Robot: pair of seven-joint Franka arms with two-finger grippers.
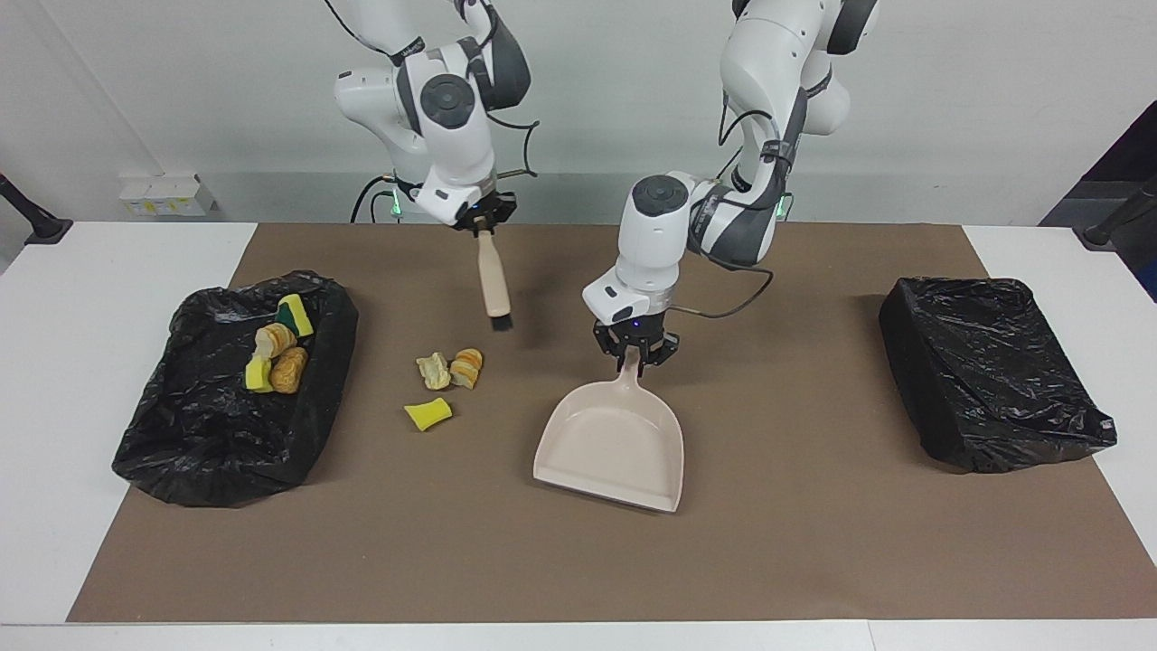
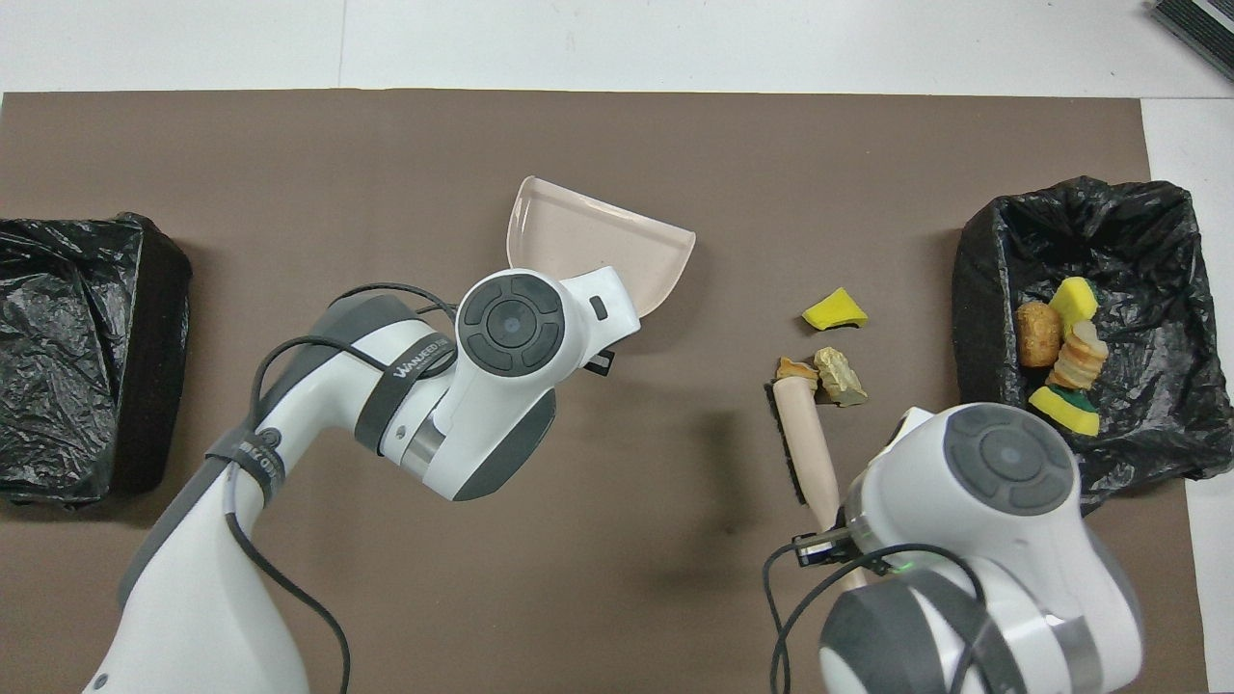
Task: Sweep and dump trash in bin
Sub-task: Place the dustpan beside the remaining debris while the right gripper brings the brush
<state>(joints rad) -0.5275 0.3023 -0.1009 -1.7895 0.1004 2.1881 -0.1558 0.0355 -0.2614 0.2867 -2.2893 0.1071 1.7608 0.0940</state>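
Three bits of trash (image 1: 443,382) lie loose on the brown mat (image 1: 813,542), four more (image 1: 278,355) in the black-lined bin (image 1: 181,452) toward the right arm's end of the table. The left gripper (image 1: 635,355) is clamped on the beige dustpan (image 1: 615,443) handle. The right gripper (image 1: 484,224), closed on the brush (image 1: 493,285), hangs over the mat.

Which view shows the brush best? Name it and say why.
The facing view: the brush hangs whole from the right gripper, handle and dark bristles clear above the mat. In the overhead view the right arm hides its top, and the brush overlaps a bread piece.
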